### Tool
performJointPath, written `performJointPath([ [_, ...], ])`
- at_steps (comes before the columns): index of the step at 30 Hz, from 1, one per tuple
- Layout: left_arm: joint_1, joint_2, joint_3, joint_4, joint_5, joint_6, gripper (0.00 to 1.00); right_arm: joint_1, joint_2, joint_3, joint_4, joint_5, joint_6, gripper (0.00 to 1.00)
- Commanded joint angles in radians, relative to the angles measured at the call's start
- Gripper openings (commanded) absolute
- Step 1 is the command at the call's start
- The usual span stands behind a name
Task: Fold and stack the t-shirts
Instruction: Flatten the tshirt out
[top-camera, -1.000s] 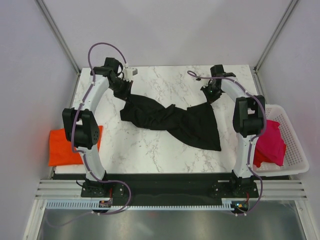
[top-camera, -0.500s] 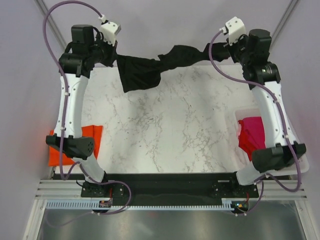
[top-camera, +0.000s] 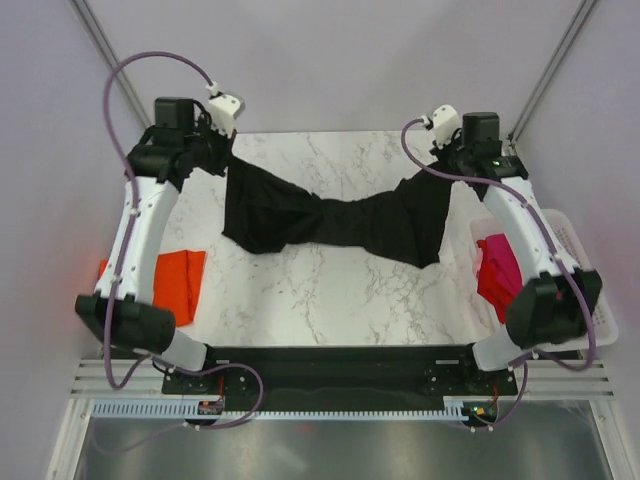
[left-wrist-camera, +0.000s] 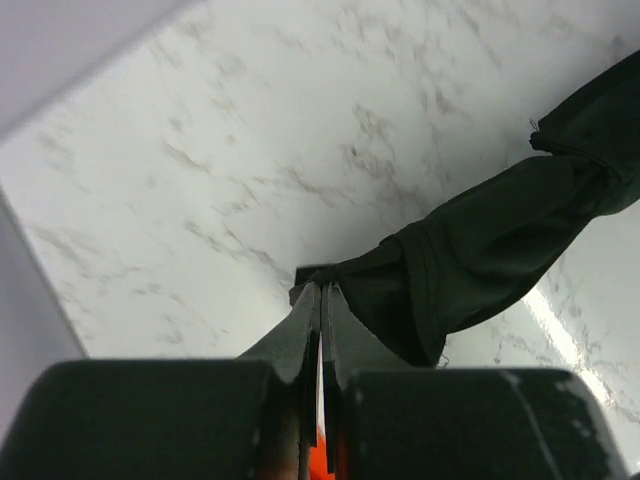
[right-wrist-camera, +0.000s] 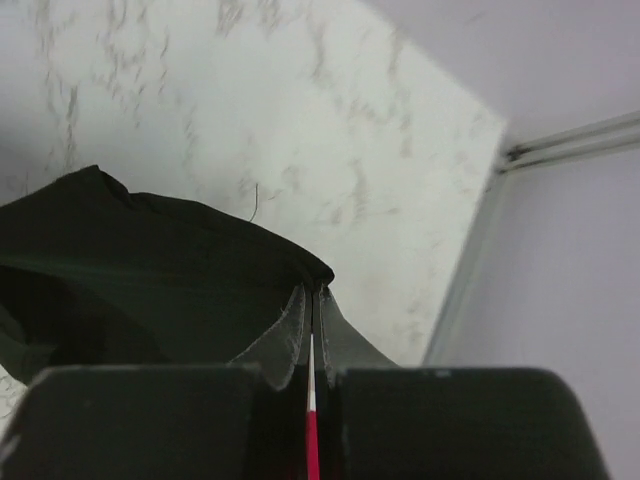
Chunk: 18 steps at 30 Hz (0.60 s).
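The black t-shirt (top-camera: 330, 215), clamped at either end in the closed jaws of the left gripper (left-wrist-camera: 318, 292) and right gripper (right-wrist-camera: 312, 292) and sagging twisted between them onto the table (top-camera: 330, 295), should be drawn taut and untwisted before being laid flat.

Light is bright and even from overhead, shadows soft. Glare streaks the marble table (left-wrist-camera: 556, 335) beside the black shirt (left-wrist-camera: 500, 250); both wrist views blur nearest the lens.
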Motion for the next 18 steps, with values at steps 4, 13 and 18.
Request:
performJointPath([
  [4,0.007,0.297,0.034,-0.06,0.069,-0.005,0.02,-0.002,0.263,0.131,-0.09,-0.039,0.094,0.0],
  [13,0.03,0.023,0.351,-0.156,0.124,-0.024,0.02,-0.003,-0.118,0.329,-0.152,-0.037,0.058,0.0],
  [18,0.032,-0.367,-0.231,-0.049,0.097,0.022,0.02,-0.003,-0.511,-0.191,-0.092,-0.06,0.084,0.0],
])
